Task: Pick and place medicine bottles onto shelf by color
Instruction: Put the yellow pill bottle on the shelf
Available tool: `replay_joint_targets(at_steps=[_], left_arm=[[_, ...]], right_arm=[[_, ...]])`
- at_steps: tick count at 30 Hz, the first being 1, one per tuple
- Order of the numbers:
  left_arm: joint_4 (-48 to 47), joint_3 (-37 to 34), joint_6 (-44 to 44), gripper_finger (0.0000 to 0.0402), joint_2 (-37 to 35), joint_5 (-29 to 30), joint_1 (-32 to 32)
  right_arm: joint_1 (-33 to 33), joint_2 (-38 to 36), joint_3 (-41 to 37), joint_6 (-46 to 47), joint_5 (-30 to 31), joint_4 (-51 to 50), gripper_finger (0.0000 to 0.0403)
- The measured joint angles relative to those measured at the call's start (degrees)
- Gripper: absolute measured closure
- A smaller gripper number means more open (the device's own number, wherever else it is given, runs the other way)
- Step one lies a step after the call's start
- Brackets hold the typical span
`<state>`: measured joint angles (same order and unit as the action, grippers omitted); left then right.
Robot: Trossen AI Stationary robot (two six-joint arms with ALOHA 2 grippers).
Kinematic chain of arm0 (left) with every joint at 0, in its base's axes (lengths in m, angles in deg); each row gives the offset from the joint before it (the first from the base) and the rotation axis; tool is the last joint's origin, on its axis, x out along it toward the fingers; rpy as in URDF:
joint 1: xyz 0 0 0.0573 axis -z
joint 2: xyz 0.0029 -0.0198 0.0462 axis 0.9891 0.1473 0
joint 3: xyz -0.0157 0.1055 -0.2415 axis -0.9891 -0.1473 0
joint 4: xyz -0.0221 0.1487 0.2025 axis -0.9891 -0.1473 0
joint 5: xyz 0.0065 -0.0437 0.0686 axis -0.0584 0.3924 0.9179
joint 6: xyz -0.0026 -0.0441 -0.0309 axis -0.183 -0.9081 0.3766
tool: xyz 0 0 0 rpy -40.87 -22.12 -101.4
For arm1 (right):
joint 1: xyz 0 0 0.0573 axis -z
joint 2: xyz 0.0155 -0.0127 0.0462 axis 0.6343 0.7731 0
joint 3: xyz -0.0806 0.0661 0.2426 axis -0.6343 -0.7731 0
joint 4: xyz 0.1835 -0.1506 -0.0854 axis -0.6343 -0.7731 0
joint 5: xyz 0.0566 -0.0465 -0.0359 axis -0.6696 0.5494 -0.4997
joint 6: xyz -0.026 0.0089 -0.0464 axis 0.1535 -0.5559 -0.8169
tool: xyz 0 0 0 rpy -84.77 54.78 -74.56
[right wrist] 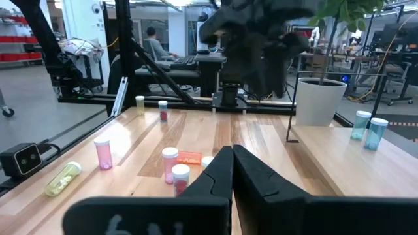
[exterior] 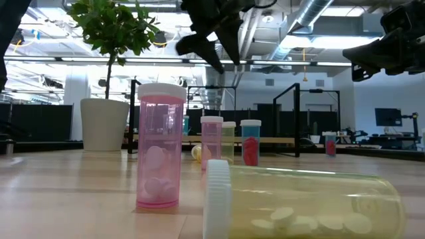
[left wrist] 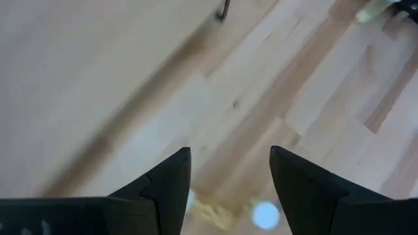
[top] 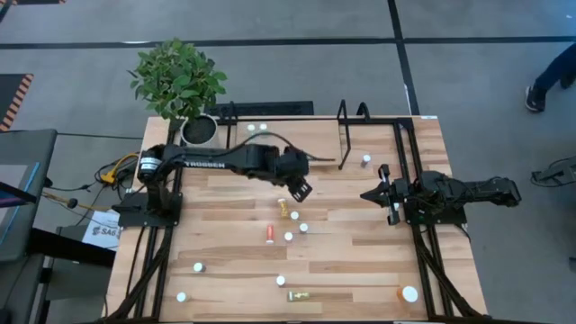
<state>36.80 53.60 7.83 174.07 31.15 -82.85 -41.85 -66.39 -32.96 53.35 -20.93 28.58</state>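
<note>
The right claw [right wrist: 232,163], closed and empty, faces scattered medicine bottles [right wrist: 170,163] on the plank table [right wrist: 281,140].

Left gripper [top: 301,190] extended mid-table, fingers parted, right gripper [top: 384,193] at right edge, fingers closed

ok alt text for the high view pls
Overhead shot of a wooden table scattered with small white-capped bottles; the left gripper hangs open above a yellow bottle lying near the centre. The right gripper waits shut at the right edge.
</note>
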Motion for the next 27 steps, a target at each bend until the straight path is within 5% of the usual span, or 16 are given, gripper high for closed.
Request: replay_joint_targets(at_steps=[9,27], left_arm=[[-1.1,-7.3,-19.9,0.0207,0.0,-2.0,1.3],[17.2,-25.5,-34.2,0.0207,0.0,-7.9,1.4]], right_arm=[[0.0,0.0,0.0,0.0,0.0,0.0,0.0377],[0.0,0.0,0.0,0.0,0.0,0.0,0.0377]])
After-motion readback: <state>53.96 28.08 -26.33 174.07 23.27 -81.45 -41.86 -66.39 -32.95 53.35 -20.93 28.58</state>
